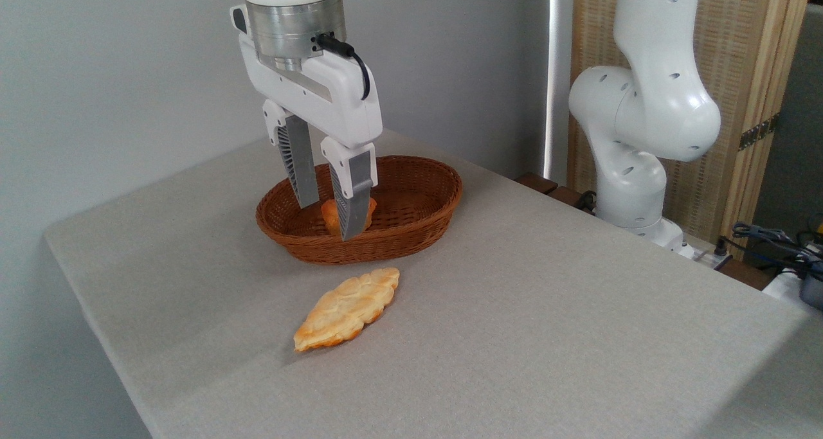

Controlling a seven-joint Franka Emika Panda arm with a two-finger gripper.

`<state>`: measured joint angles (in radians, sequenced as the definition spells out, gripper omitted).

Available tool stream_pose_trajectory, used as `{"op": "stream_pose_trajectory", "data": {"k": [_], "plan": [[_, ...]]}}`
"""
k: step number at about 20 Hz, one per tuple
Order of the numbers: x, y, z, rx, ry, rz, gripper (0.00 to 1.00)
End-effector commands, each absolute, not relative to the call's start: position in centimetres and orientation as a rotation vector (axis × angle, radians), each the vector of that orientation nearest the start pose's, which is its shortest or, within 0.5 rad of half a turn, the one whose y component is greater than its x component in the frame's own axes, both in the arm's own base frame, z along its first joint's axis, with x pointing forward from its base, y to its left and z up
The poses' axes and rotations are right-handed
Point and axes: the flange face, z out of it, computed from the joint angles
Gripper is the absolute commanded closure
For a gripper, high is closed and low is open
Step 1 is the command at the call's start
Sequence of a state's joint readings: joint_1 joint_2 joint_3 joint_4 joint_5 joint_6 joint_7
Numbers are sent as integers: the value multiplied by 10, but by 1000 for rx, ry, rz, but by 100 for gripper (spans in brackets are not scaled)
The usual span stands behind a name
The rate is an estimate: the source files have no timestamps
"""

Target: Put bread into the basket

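Hovering above the basket (411, 223) at frame centre, the end effector (331, 217) stands spread, the bun (334, 217) behind its fingers. The pastry (347, 308) lies on the desk (546, 310) below; likely light and crumbly, best pinched across its middle.

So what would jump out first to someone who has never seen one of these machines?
Probably the big white gripper hanging from the top of the picture, its two grey fingers pointing down above the brown woven basket at the middle of the table, with a small orange bun partly hidden behind them. Next, the long, bumpy golden pastry lying alone on the grey table just in front of the basket.
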<state>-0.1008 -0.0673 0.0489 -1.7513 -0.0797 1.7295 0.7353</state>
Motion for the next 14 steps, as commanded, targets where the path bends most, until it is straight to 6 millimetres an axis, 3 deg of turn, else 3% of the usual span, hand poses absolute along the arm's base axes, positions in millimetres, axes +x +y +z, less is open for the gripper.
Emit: {"op": "stream_pose_trajectory", "data": {"k": [1,14], "plan": [[538,-34,593,-2969,1231,-35,0],[535,-44,590,-2959,1261,10,0]]}}
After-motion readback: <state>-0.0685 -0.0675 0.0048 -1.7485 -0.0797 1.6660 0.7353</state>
